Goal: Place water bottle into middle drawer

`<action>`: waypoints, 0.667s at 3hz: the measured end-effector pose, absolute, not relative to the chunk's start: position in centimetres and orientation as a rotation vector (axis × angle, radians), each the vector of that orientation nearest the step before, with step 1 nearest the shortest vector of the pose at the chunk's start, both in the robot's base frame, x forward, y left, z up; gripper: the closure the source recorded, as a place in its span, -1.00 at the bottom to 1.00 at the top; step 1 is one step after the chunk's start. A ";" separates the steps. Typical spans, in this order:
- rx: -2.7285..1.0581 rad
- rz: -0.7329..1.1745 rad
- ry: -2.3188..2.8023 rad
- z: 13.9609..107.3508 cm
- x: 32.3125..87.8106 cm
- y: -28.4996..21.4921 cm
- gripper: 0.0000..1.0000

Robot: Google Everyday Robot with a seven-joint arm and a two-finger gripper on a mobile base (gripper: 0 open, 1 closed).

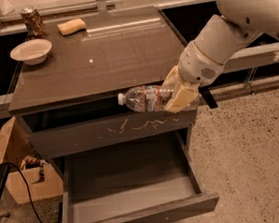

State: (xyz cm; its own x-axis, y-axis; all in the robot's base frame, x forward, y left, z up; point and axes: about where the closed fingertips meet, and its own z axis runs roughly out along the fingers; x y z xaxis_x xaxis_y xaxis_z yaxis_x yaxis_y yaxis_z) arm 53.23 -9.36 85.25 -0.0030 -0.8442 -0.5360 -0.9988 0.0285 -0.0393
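Note:
The water bottle (pixel 145 98) is clear with a white cap, and it lies sideways in the air at the front edge of the cabinet top, cap pointing left. My gripper (pixel 180 92) is shut on the bottle's right end, its pale fingers (pixel 183 98) wrapping the body. The white arm (pixel 230 27) reaches in from the upper right. Below, the middle drawer (pixel 134 217) is pulled out wide, its smooth grey inside bare. The bottle hangs above the drawer's back part, in front of the scratched drawer front (pixel 116 130).
On the cabinet top (pixel 98 58) stand a white bowl (pixel 31 50), a patterned can (pixel 32 21) and a yellow sponge (pixel 71 26) at the back left. A cardboard box (pixel 22 164) and a black cable (pixel 28 191) sit left of the cabinet. Speckled floor (pixel 256 160) lies to the right.

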 end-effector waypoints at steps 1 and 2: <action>-1.904 0.509 1.869 84.5 51.2 -9.0 1.00; -1.956 0.488 1.776 78.5 51.4 -8.6 1.00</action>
